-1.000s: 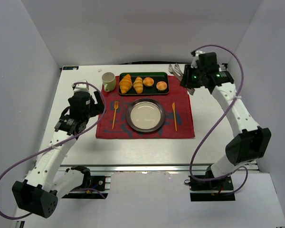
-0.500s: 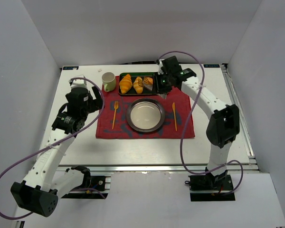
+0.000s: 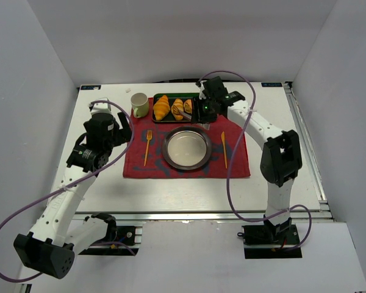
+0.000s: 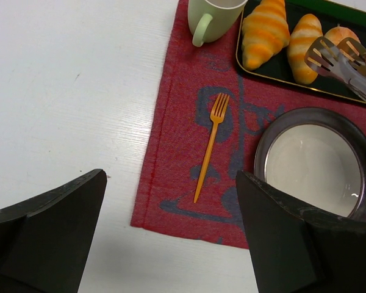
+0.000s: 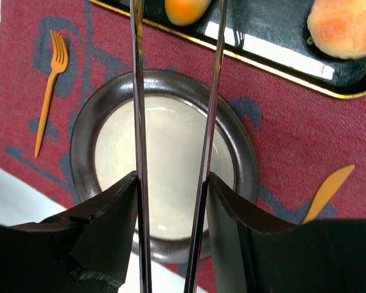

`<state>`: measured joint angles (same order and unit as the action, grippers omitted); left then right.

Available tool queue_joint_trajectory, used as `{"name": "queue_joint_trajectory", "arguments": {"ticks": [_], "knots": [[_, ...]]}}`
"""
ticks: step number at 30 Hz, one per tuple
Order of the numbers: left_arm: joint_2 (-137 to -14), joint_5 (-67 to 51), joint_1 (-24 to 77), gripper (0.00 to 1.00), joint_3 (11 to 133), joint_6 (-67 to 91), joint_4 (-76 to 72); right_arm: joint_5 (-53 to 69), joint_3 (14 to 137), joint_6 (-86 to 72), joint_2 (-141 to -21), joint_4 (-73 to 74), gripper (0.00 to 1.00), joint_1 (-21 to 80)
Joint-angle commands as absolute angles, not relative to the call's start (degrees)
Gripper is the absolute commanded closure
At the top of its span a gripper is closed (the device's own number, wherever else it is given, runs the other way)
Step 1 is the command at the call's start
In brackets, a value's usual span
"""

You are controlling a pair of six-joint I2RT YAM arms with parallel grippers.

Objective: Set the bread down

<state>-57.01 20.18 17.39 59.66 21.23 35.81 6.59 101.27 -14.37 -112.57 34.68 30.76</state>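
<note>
The bread (image 3: 177,108) is the slim golden roll in the black tray (image 3: 184,120), between the larger croissant (image 3: 161,107) and a round bun (image 3: 188,105). It also shows in the left wrist view (image 4: 304,43). My right gripper (image 3: 202,110) is shut on metal tongs (image 3: 186,114). The spread tong tips hang over the roll's right side and the bun (image 4: 348,33). In the right wrist view an orange bread end (image 5: 184,7) lies between the tong arms (image 5: 137,122); I cannot tell which piece it is. My left gripper (image 3: 123,127) is open and empty.
A round metal plate (image 3: 166,148) sits mid-mat on the red cloth (image 3: 236,165), with an orange fork (image 3: 147,146) to its left and an orange knife (image 3: 224,149) to its right. A pale green mug (image 3: 139,104) stands left of the tray. Another bun (image 5: 344,27) lies in the tray.
My right arm has swung from the table's far right to the tray, bringing the tongs over the breads. My left arm has barely moved.
</note>
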Motion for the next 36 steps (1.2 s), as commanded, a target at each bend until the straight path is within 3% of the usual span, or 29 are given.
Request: {"name": "queue_joint_trajectory", "arguments": {"ticks": [1, 9, 13, 14, 28, 32, 36], "knots": [[-56.0, 20.9, 17.6, 0.02, 61.5, 20.7, 36.2, 5.9, 102.0, -15.0, -115.0, 31.8, 0.48, 30.7], [-56.1, 21.8, 17.6, 0.02, 61.6, 20.0, 36.7, 5.6, 101.4, -15.2, -118.2, 31.6, 0.49, 30.7], [-56.0, 21.6, 17.6, 0.02, 61.3, 20.1, 36.7, 5.0, 100.6, -15.2, -118.0, 31.2, 0.94, 30.7], [-56.0, 21.6, 17.6, 0.02, 61.3, 20.2, 36.7, 5.0, 100.3, -15.2, -117.7, 31.1, 1.00, 30.7], [-54.3, 20.1, 17.6, 0.02, 61.0, 21.5, 36.6, 7.6, 101.6, -16.1, -103.7, 35.8, 1.00, 30.7], [-53.6, 19.3, 17.6, 0.02, 61.3, 22.0, 36.5, 10.3, 94.9, -16.6, -96.7, 37.6, 1.00, 30.7], [-53.3, 17.6, 17.6, 0.02, 61.5, 23.0, 35.9, 11.9, 80.5, -17.5, -85.6, 37.7, 1.00, 31.0]]}}
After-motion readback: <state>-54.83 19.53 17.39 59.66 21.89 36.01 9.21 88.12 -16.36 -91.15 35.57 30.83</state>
